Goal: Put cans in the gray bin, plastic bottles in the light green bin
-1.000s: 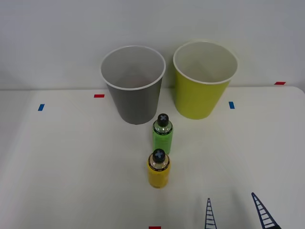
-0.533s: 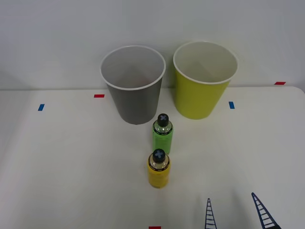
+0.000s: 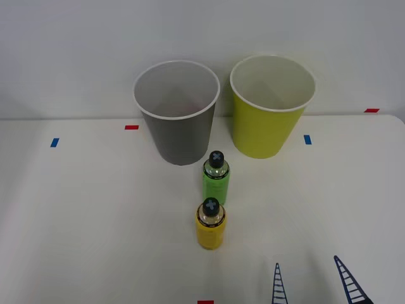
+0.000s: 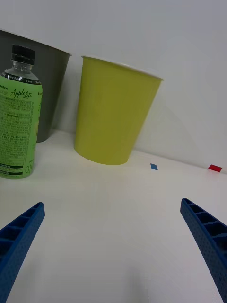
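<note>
A: Claw [image 3: 314, 278] spread wide, empty, near right; yellow bottle [image 3: 210, 223] just left, green bottle [image 3: 216, 177] beyond
B: Swing left, straddle yellow below cap, then lime bin [image 3: 271, 105]

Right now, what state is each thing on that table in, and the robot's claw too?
gray bin: upright, nothing visible inside.
light green bin: upright, nothing visible inside.
green-label bottle: standing, capped, on the table.
yellow-label bottle: standing, capped, nearest the robot.
right gripper: open, holding nothing, low over the table.
</note>
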Available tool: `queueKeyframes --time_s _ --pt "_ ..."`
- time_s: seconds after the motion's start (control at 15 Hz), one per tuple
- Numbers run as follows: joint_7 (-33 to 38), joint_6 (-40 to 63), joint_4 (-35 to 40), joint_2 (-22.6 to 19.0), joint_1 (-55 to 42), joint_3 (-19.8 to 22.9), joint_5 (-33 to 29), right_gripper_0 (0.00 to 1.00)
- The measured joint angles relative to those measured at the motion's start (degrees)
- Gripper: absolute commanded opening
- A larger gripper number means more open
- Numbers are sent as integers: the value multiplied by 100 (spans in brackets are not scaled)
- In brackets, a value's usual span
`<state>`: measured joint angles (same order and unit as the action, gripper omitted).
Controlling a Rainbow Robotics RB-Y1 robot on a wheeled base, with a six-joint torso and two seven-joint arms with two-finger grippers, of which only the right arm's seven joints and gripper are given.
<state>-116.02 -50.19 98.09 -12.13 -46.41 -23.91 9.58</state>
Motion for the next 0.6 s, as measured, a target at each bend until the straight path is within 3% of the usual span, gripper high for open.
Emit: queueKeyframes --time_s 0.6 --pt "0 0 0 0 0 0 0 100"
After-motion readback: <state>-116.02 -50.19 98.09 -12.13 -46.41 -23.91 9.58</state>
